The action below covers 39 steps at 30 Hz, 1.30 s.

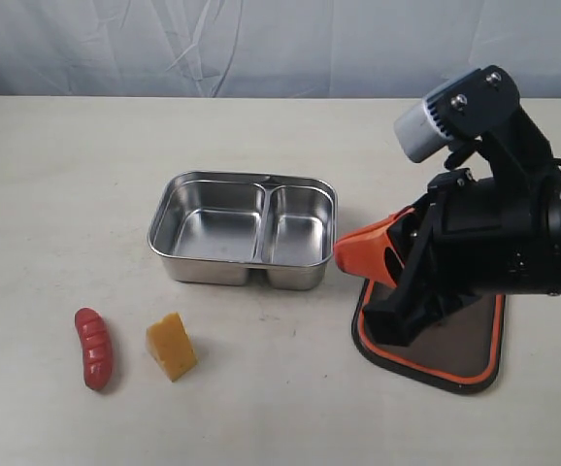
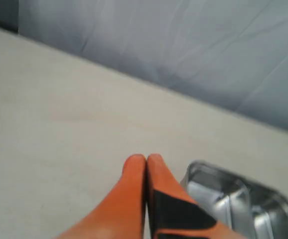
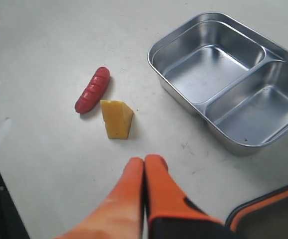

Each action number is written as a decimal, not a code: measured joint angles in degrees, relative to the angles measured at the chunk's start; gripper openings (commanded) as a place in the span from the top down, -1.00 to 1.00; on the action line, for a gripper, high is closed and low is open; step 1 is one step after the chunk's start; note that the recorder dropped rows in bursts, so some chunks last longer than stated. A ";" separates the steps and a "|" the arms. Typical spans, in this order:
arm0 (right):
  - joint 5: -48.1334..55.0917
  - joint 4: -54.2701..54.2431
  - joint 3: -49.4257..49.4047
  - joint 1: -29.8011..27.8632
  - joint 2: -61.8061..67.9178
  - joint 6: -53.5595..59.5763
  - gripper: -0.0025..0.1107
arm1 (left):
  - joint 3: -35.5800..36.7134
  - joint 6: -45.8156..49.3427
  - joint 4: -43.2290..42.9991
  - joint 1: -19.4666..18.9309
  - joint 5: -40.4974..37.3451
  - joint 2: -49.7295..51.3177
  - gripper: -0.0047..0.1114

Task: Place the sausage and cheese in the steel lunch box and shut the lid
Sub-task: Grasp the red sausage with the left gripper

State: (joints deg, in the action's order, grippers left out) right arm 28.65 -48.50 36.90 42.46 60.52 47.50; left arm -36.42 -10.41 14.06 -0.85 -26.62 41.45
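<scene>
Two small foods on the table in the exterior view, the sausage and just beside it the cheese, both outside the steel lunch box and near its long wall; to the right the lid flat on the table, partly hidden under the right gripper, orange fingers pressed together on nothing. In the blurred left wrist view, left gripper closed too and empty, probably a corner of the lunch box beside it. In the right wrist view, closed fingertips above the table, sausage and cheese beyond them, lunch box apart from both, lid edge close by.

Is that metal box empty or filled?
Empty: both compartments of the steel lunch box show bare metal; sausage and cheese lie outside it.
</scene>
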 measured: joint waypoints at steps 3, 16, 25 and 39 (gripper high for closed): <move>0.67 0.10 0.00 0.00 0.00 -1.03 0.96 | -7.33 2.17 -1.56 0.00 -10.56 11.99 0.92; 2.65 0.22 0.00 0.00 0.00 -3.81 0.96 | -11.52 16.37 13.49 -0.12 -25.09 41.32 0.47; 4.66 0.32 0.00 0.00 0.00 -3.93 0.96 | -11.52 31.26 26.32 -0.12 -27.55 49.31 -0.15; 4.86 0.43 0.00 0.00 0.00 -4.03 0.96 | -7.18 20.64 21.45 -0.12 -27.25 52.62 -0.14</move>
State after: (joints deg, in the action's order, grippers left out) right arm 33.51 -48.07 36.90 42.46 60.52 43.47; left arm -43.60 10.22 35.51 -0.98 -53.87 94.07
